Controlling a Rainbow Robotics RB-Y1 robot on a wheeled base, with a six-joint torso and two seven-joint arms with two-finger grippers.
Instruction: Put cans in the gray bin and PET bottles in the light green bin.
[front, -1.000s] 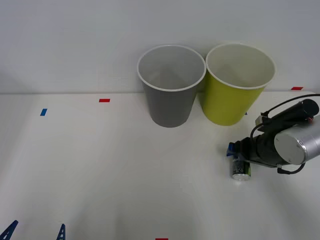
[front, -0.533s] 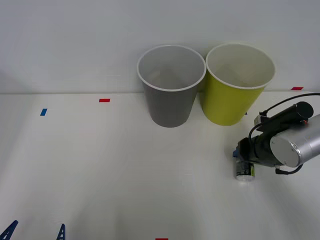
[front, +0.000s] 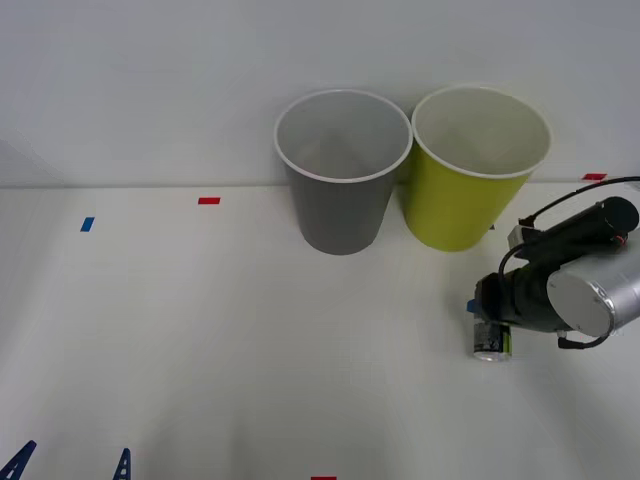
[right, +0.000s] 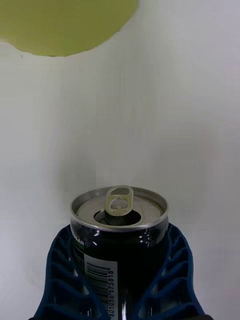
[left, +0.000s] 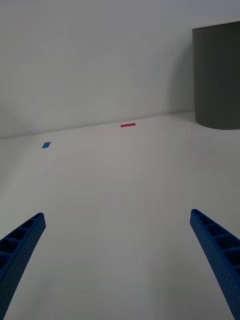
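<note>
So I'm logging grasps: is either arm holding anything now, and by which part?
The right gripper holds the can by its sides, blue jaws around its body. The left gripper is open, holding nothing.

Black can (right: 120, 240), gray bin (front: 340, 190), yellow-green bin (front: 465, 205), blue claw (right: 120, 280).

On the can (right: 119, 235) we read a barcode with digits, apparently "801056 175818" (printed sideways on a white label panel); we find no other legible text.
</note>
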